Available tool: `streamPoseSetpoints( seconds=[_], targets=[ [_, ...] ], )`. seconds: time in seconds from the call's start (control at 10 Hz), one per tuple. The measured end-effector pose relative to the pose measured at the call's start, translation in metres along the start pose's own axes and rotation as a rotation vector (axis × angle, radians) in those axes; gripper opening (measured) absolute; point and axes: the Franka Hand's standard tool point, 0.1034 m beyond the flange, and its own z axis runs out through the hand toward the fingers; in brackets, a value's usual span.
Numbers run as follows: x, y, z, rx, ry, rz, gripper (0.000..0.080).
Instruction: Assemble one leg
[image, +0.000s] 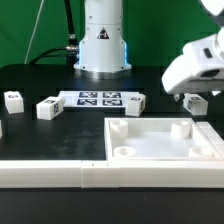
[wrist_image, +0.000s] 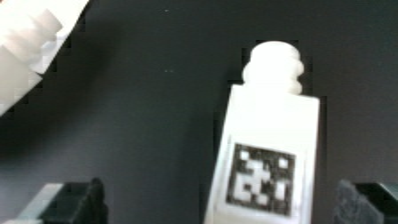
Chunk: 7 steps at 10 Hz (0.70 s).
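Two dark fingertips (wrist_image: 71, 203) of the gripper (wrist_image: 217, 203) stand wide apart, flanking the small white plastic leg (wrist_image: 270, 150) with its black-and-white tag, with a gap on each side. In the exterior view, the leg (image: 198, 103) rests on the black table (image: 40, 135) just behind the large flat white square panel (image: 165, 147), at that view's right.

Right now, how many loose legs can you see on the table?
4 legs: two at the exterior view's left, one beside the marker board, one below the gripper. More may be hidden.
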Motion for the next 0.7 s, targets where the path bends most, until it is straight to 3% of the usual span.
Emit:
streamPoseSetpoints(
  seconds=[0.7],
  targets=[
    [-0.002, -0.004, 0.017, -0.002, -0.026, 0.027, 0.0626]
  ],
)
